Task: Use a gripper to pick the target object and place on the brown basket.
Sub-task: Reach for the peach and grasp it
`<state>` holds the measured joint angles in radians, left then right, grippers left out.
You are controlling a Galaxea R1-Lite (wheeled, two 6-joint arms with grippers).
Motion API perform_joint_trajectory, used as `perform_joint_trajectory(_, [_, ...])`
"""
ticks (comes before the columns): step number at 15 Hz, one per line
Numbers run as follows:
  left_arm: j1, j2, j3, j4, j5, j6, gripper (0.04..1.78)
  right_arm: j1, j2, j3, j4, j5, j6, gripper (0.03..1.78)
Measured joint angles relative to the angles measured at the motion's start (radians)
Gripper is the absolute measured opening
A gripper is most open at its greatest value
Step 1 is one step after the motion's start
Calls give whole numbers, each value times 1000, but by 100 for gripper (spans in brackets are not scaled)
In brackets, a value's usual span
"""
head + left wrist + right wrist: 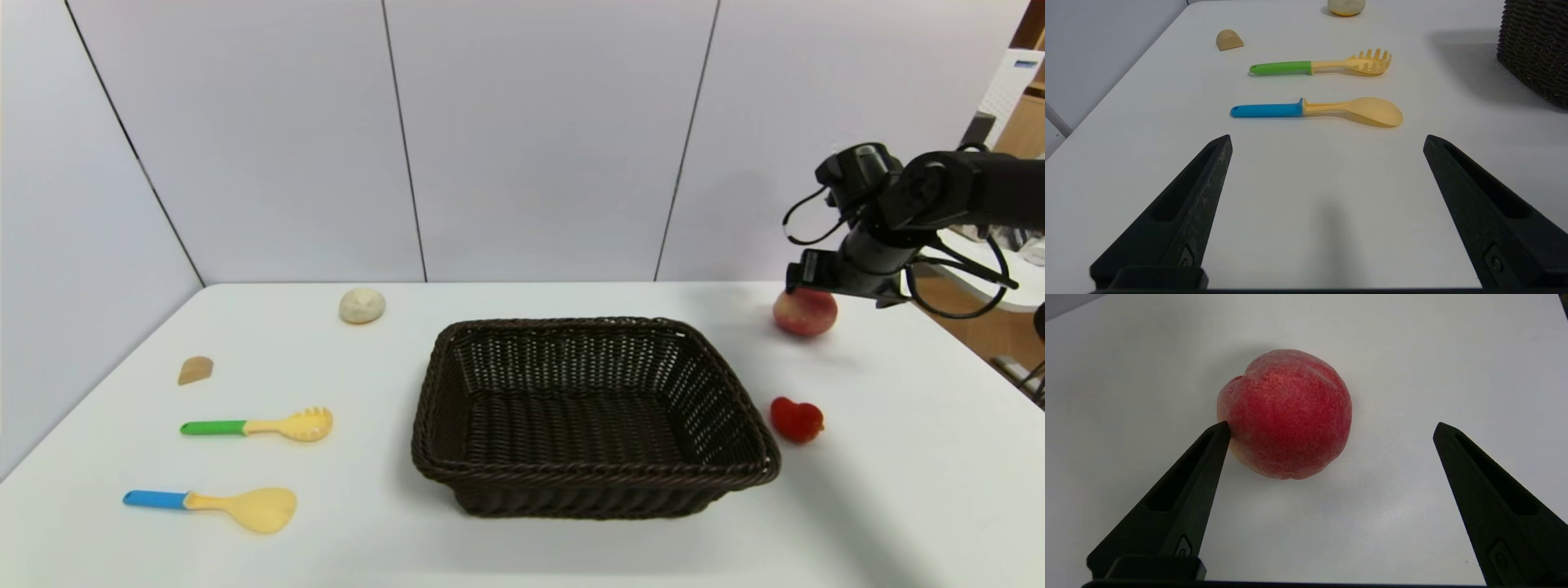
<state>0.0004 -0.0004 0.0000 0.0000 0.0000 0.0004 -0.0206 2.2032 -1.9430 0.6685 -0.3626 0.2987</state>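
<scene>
Stretching across the whole scene, the white table (522,555) has a smooth matte top, and near its middle sits the brown basket (594,482), a rectangular tub of dark woven wicker with flared sides and a braided rim. Next in size is the right gripper (1331,428), black and hard-edged with two flat tapering jaws spread wide apart; in the head view it hangs at the far right of the table (824,282), directly over the peach. The left gripper (1327,141) hovers low over the near left part of the table, jaws also wide apart with nothing between them. The peach (1286,414) is round, with a fine fuzzy skin, deep red-pink on top fading to pale yellow low on one side, and a shallow crease running over its crown. It rests on the table to the far right of the basket, well apart from it, lying in the gap between the right gripper's jaws but off centre: one jaw tip looks to be just at its side, the other stands clear. On the left lie a blue-handled spoon (220,505) and a green-handled pasta fork (261,425), both with pale yellow plastic heads. Smaller still are a lumpy red strawberry-like piece (796,420) beside the basket's right wall, a cream ball (362,305), and a tan wedge (195,370).
</scene>
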Motion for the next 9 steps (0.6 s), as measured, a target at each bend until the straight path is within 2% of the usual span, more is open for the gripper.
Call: perform_joint_trajectory(9, [0,0,0,0,0,0,169,8,48,-1,4,10,9,171])
